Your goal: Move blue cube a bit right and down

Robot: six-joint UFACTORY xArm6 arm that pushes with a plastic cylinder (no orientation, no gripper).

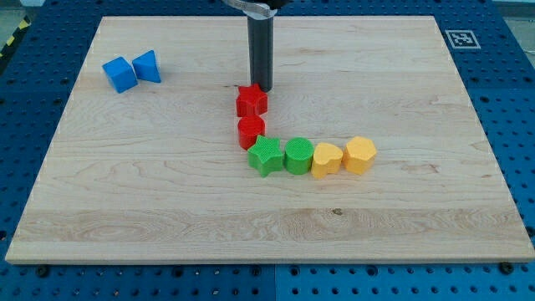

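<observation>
Camera view showed my tip (262, 87) touching the red star block (252, 100) mid-bench — a bare rod, no claw to open or close — while the blue cube (119, 73) lay well apart at nine o'clock.

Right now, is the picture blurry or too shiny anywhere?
In the camera view everything is sharp: the wooden board shows its grain with no strong glare. The light is soft and even, so the blue cube and the red star block cast only faint shadows. My tip sits just above the red star block, clearly in focus.
</observation>
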